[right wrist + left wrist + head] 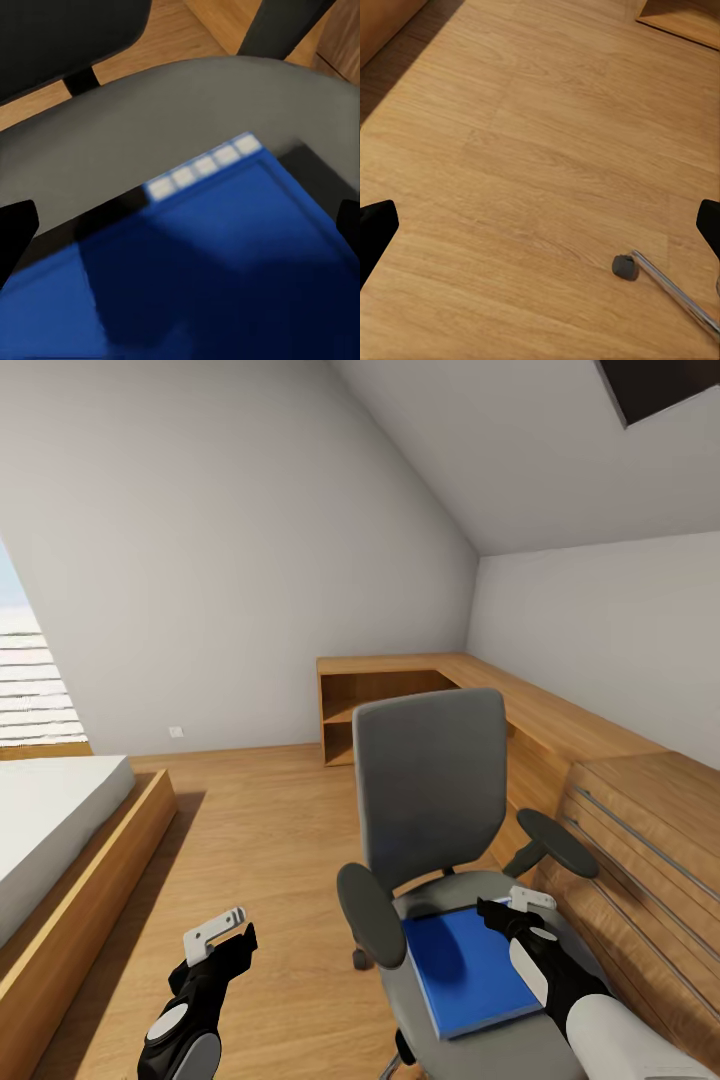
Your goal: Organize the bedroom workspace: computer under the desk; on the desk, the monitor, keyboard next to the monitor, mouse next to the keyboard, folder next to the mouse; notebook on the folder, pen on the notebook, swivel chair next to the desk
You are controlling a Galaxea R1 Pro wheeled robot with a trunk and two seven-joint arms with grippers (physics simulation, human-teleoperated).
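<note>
Two hands show at the bottom of the head frame: the right hand (pixel 512 908), fingers parted and holding nothing, hovers over the far edge of the folder (pixel 468 968), which lies flat on the swivel chair (pixel 430 790) seat at lower centre. The left hand (pixel 222 938), likewise parted and empty, hangs over the floor (pixel 270 820) at lower left. Judged risk: a flat folder offers little to pinch, so closing fingers may slide it off, or nudge the castered chair away.

- swivel chair (pixel 432 780): matt grey cloth, smooth black armrests, shiny chrome leg
- folder (pixel 468 968) under the right gripper's fingers: smooth bright-blue cover
- floor (pixel 540 150): light wood, satin grain
</note>
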